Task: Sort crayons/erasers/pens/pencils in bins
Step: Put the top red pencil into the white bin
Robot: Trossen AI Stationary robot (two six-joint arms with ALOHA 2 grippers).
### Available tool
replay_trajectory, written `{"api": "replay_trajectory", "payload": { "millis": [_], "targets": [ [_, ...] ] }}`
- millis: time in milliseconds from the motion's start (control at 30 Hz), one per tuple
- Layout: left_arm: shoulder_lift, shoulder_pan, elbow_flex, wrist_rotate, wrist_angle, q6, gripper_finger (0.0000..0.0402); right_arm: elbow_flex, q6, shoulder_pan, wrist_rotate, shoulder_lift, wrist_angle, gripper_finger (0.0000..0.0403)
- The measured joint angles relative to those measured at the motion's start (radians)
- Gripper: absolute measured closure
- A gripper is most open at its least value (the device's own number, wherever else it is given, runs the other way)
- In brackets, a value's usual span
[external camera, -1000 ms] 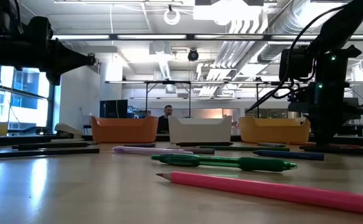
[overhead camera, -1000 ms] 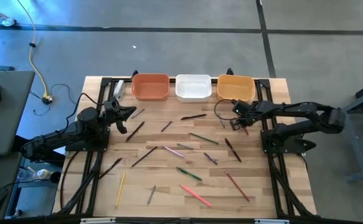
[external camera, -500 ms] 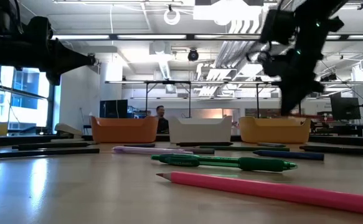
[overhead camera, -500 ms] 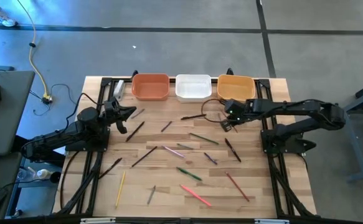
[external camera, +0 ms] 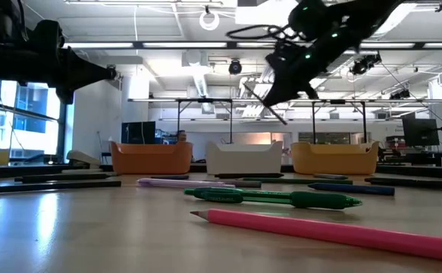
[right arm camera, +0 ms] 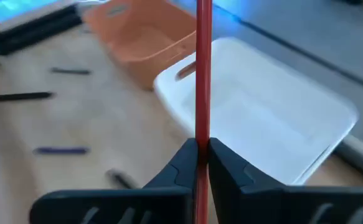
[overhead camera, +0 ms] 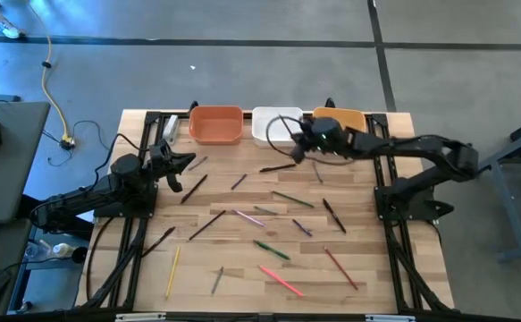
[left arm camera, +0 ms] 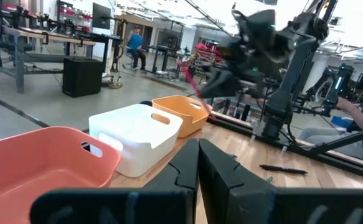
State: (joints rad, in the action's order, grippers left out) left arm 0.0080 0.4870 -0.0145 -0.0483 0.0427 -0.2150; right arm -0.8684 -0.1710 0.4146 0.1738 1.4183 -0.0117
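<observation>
Clamping a red pencil (right arm camera: 202, 74), your right claw (right arm camera: 201, 163) has swung from beside the yellow-orange bin (overhead camera: 342, 120) to above the white bin's (right arm camera: 274, 124) near rim; drop next. Farther off, your left claw (overhead camera: 185, 162) waits clenched.

You see three bins along far edge: terracotta bin (overhead camera: 215, 124), white bin (overhead camera: 272, 125), yellow-orange bin (overhead camera: 342, 120). Red pencil (right arm camera: 202, 81) pinched in right gripper (right arm camera: 202, 149) above white bin. Other sticks (overhead camera: 278, 250) scattered mid-table.

3 bins (overhead camera: 277, 125) line the table's (overhead camera: 394, 277) far edge; sticks (overhead camera: 281, 280) lie scattered before them.
</observation>
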Motion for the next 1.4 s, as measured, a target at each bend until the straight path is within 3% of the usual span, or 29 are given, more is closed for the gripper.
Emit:
{"api": "replay_trajectory", "payload": {
  "millis": [133,333,467,633,1400],
  "targets": [
    [0.0,0.0,0.0,0.0,-0.001,0.0,0.0401,-0.194,0.133,0.077,-0.08,0.161,-0.068,0.0391],
    [0.0,0.0,0.0,0.0,-0.001,-0.001,0.0401,-0.52,0.327,0.144,-0.131,0.41,-0.312,0.0391],
    [0.0,0.0,0.0,0.0,-0.001,-0.001,0.0401,-0.636,0.401,0.167,-0.139,0.538,-0.414,0.0391],
    [0.0,0.0,0.0,0.0,-0.001,0.0,0.0401,-0.655,0.434,0.175,-0.182,0.609,-0.451,0.0391],
    [0.0,0.0,0.0,0.0,0.0,0.0,0.0401,-0.655,0.396,0.214,-0.205,0.649,-0.539,0.0391]
  ]
}}
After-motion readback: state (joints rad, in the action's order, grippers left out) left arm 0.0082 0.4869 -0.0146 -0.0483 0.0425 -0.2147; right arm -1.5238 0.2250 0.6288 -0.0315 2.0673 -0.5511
